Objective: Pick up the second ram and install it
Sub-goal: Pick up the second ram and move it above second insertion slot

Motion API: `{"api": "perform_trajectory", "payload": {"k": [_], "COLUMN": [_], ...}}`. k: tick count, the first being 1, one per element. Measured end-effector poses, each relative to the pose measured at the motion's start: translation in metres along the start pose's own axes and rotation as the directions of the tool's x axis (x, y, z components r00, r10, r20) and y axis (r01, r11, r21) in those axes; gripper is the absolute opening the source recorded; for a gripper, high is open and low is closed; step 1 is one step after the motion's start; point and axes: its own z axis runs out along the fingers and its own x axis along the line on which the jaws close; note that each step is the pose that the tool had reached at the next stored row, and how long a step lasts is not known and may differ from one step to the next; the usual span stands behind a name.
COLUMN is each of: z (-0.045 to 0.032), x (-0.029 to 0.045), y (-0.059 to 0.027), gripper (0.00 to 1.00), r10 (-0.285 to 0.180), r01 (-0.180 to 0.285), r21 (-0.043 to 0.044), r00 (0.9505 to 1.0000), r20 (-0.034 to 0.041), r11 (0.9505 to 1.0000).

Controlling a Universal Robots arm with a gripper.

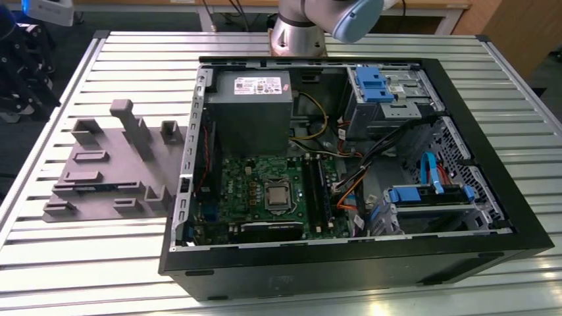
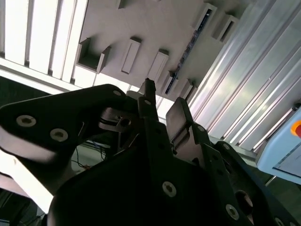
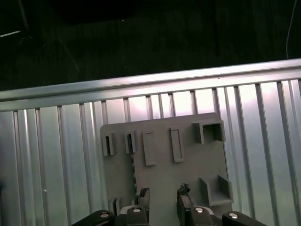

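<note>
Grey fixture (ram slotted) — jaws parted.

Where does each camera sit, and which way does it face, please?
Exterior view: off the arm, looking down into the open computer case on the slatted table; the arm shows beyond it.
First wrist view: on the arm, facing down at the grey fixture plate; the tool shows.
Second wrist view: on the arm, slanting past the tool towards that plate.
All share plate and table.

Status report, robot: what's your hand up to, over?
Hand open, empty, above grey fixture plate. Second ram stands on edge in the plate, not gripped. Nothing seen between hand and ram.
</note>
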Motion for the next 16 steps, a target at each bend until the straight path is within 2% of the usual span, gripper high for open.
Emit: {"api": "perform_trajectory", "payload": {"k": [4,16], "z": [0.0013,0.0041], "x": [0.0006,0.0007], "y": [0.0,-0.0001], "gripper": [0.37,0.37], "r10": [-0.033,-0.033], "r01": [0.033,0.033], "r21": [-0.0009,-0.0008], "r00": [0.9995,0.9994], "r20": [-0.0013,-0.0012], "r11": [0.9995,0.9994]}}
